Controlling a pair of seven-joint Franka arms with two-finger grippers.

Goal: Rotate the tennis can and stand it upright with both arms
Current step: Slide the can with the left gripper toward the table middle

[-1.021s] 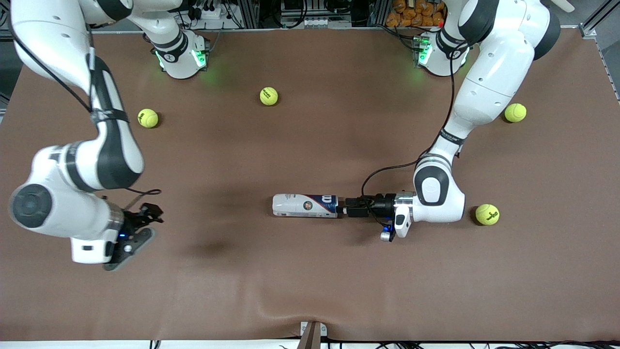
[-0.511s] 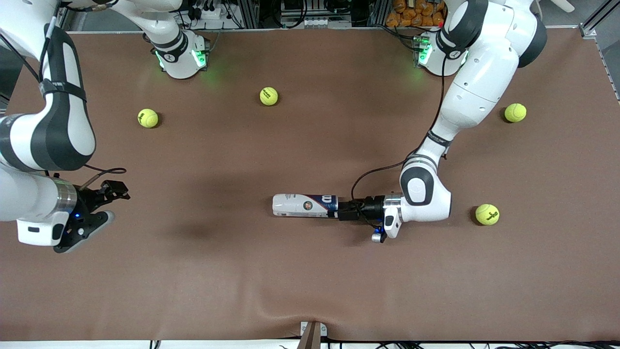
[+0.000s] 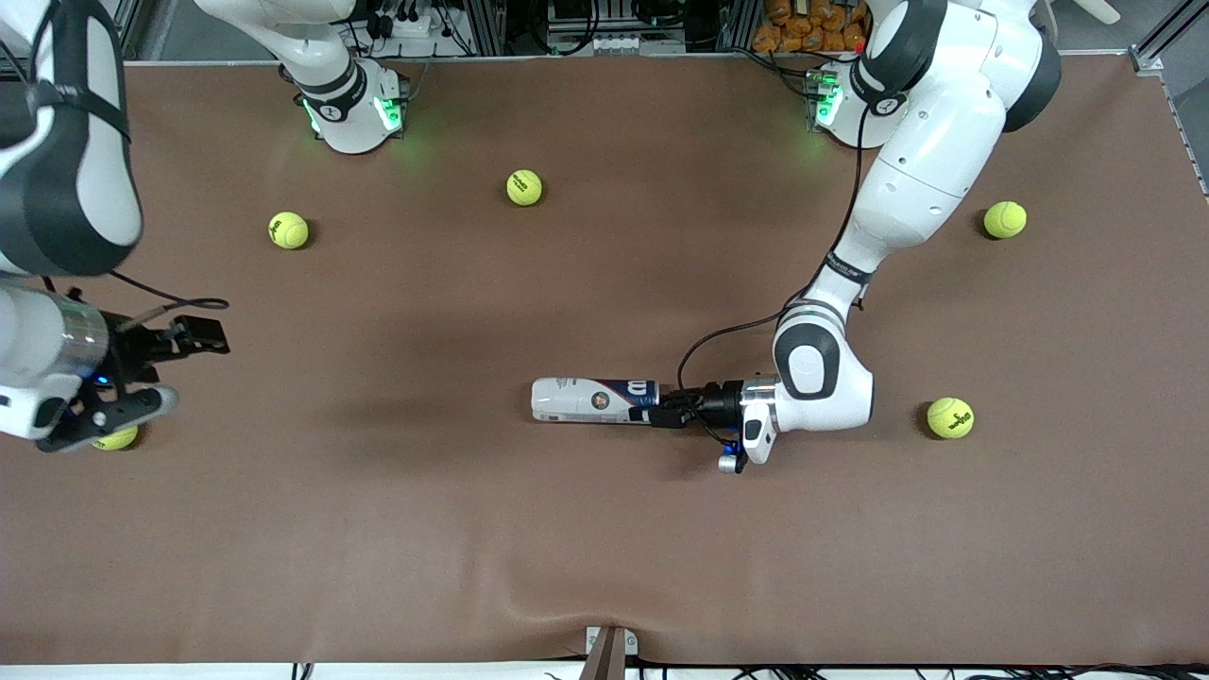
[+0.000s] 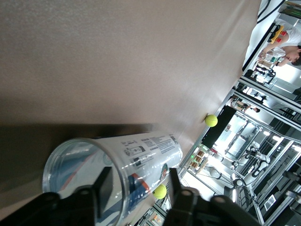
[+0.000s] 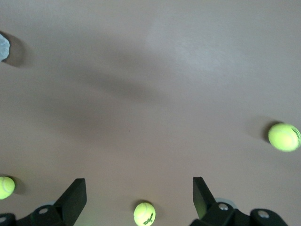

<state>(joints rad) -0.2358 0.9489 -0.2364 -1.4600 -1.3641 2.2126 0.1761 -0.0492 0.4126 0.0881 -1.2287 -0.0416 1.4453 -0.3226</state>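
Observation:
The tennis can (image 3: pixel 595 400) lies on its side on the brown table, its navy "W" end toward the left arm's end of the table. My left gripper (image 3: pixel 661 414) is low at that end, open. In the left wrist view the can (image 4: pixel 141 150) shows its open silvery rim, and the left gripper (image 4: pixel 138 193) straddles the rim's wall: one finger shows through the clear plastic, the other is outside. My right gripper (image 3: pixel 175 370) is open and empty above the table at the right arm's end, far from the can; it also shows open in the right wrist view (image 5: pixel 138 197).
Several tennis balls lie around: one (image 3: pixel 288 229) and one (image 3: pixel 524 187) near the bases, one (image 3: pixel 1005 219) and one (image 3: pixel 949 417) at the left arm's end, one (image 3: pixel 115 438) partly under the right gripper. The table mat (image 3: pixel 604 567) wrinkles at its front edge.
The left gripper has slid toward the can and now straddles its rim. The right arm has swung up and away toward its end of the table, uncovering a ball.

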